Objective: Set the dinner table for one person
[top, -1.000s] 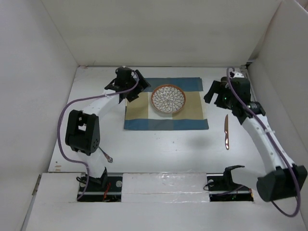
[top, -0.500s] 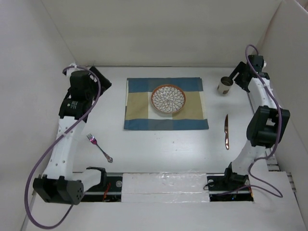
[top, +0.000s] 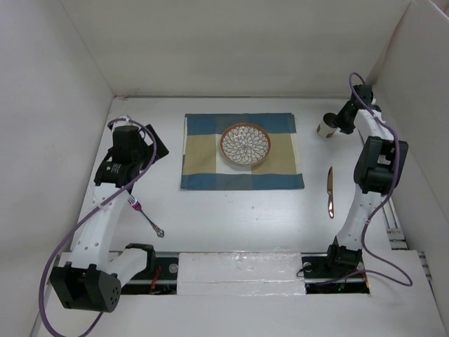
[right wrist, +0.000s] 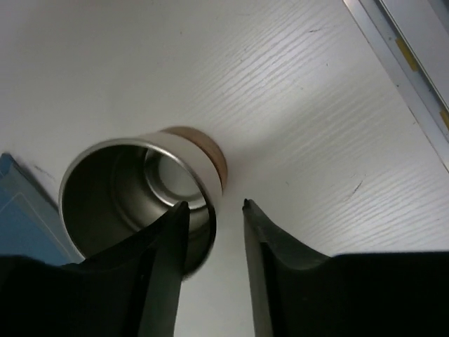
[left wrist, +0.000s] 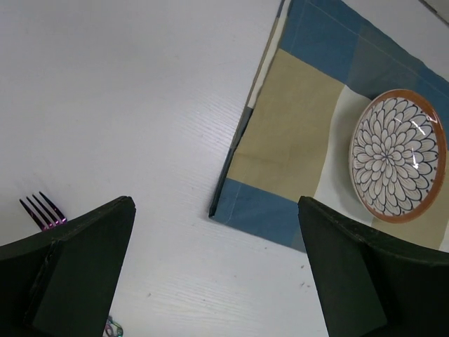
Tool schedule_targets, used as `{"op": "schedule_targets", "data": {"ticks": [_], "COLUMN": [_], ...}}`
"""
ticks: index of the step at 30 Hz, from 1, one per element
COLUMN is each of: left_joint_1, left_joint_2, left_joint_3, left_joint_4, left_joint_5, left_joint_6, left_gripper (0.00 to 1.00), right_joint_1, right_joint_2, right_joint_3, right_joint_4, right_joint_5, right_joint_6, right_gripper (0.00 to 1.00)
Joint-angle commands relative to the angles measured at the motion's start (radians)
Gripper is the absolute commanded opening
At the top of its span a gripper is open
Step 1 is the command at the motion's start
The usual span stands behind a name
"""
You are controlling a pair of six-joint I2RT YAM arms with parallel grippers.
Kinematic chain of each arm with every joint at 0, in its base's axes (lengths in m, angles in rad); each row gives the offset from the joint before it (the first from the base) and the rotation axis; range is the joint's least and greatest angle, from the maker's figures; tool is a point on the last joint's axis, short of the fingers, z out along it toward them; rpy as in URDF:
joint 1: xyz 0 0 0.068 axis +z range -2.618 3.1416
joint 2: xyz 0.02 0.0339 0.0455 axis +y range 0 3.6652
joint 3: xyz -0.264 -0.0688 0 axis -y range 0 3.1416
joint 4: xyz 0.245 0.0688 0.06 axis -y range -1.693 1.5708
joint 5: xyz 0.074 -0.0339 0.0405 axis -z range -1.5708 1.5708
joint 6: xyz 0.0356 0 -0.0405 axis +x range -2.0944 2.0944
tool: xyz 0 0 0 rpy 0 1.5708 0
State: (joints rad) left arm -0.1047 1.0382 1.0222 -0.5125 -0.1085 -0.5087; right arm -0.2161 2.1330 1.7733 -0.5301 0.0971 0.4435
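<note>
A steel cup (top: pixel 325 127) with a tan base stands on the dinner table (top: pixel 238 217), right of the checked mat (top: pixel 203 175). In the right wrist view, my right gripper (right wrist: pixel 215 203) straddles the wall of the cup (right wrist: pixel 140 189): one finger is inside the rim, the other outside with a gap showing. A patterned plate (top: pixel 245 144) sits on the mat. A purple fork (top: pixel 144 213) lies at the near left and a copper knife (top: pixel 330 191) to the right. My left gripper (top: pixel 154 149) hangs wide open and empty between the fork and the mat's near left corner.
White panels wall the table on three sides; the right arm reaches close to the right panel. In the left wrist view the fork's tines (left wrist: pixel 43 210) peek past the left finger, and the mat (left wrist: pixel 295 119) and plate (left wrist: pixel 398 154) lie beyond the left gripper (left wrist: pixel 216 203).
My right gripper has come down onto the cup's rim and its jaws have narrowed. My left arm has swung from the back left corner toward the fork.
</note>
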Motion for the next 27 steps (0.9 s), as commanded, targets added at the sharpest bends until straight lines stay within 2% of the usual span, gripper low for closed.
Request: {"op": "schedule_targets", "data": {"ticks": [1, 3, 4, 5, 9, 13, 19, 22, 27], "left_joint_1": [-0.001, -0.001, -0.001, -0.001, -0.001, -0.001, -0.001, -0.001, -0.001], "left_joint_2": [-0.043, -0.043, -0.043, -0.043, -0.043, -0.043, -0.043, -0.052, -0.061], "left_joint_3": [-0.008, -0.008, -0.008, -0.008, -0.008, -0.008, -0.017, -0.017, -0.017], "left_joint_4": [0.039, 0.039, 0.048, 0.048, 0.048, 0.048, 0.057, 0.057, 0.066], "left_joint_5": [0.023, 0.023, 0.035, 0.035, 0.044, 0.044, 0.035, 0.055, 0.064], "left_joint_6": [0.027, 0.027, 0.027, 0.036, 0.036, 0.036, 0.036, 0.045, 0.045], "left_gripper": [1.0, 1.0, 1.0, 1.0, 1.0, 1.0, 1.0, 1.0, 1.0], "right_joint_1": [-0.006, -0.006, 0.006, 0.017, 0.072, 0.171, 0.28, 0.311, 0.342], "right_joint_2": [0.013, 0.013, 0.013, 0.013, -0.021, -0.031, 0.065, 0.094, 0.203], "right_joint_3": [0.052, 0.052, 0.052, 0.052, 0.096, 0.164, 0.307, 0.331, 0.472], "right_joint_4": [0.012, 0.012, 0.012, 0.012, 0.002, -0.039, -0.11, -0.119, -0.185], "right_joint_5": [0.01, 0.01, 0.01, 0.021, 0.032, 0.121, 0.133, 0.148, 0.158], "right_joint_6": [0.001, 0.001, 0.001, 0.001, 0.001, -0.008, -0.017, -0.017, -0.017], "right_gripper": [0.4, 0.23, 0.07, 0.0, 0.0, 0.0, 0.0, 0.0, 0.0]}}
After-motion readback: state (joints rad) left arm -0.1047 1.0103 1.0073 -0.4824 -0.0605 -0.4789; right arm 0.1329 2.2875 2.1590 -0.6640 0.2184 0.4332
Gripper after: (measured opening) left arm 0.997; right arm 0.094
